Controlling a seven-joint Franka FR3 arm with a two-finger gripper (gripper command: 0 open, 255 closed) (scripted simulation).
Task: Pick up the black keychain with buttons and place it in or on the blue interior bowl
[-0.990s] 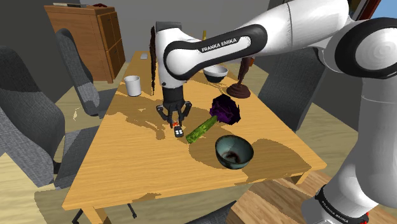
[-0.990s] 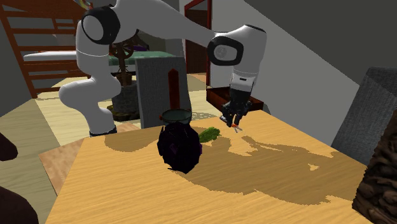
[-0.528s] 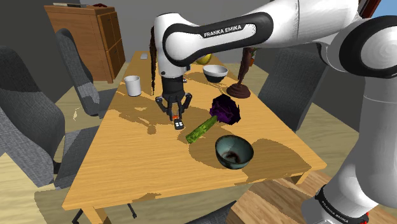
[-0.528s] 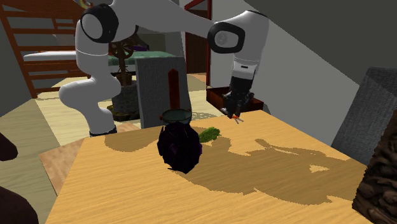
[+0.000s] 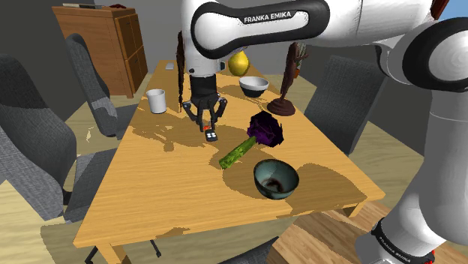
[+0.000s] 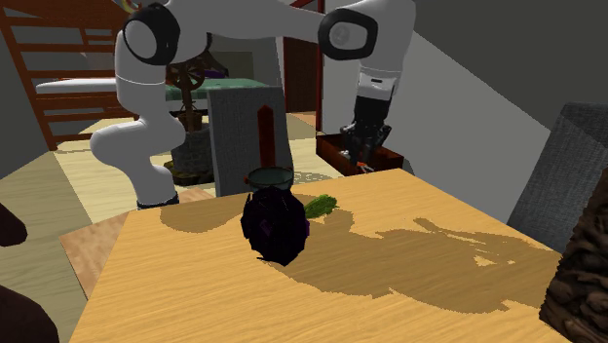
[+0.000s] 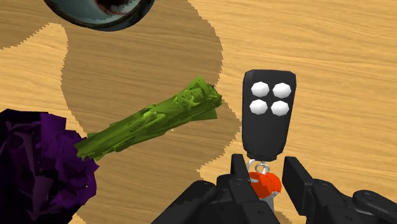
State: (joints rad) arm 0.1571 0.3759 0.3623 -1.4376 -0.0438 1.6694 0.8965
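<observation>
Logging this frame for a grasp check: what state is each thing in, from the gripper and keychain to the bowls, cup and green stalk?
gripper: shut on the keychain's orange end.
keychain: held, clear of the table, buttons facing the wrist camera.
blue bowl: upright on the table, no keychain in it.
white bowl: upright.
cup: upright.
green stalk: lying flat on the table.

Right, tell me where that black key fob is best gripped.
Probably at the orange tab on its ring end, from above, where the gripper clasps it now: the tab is narrow, fits between the fingers, and lets the black key fob stick out sideways.
</observation>
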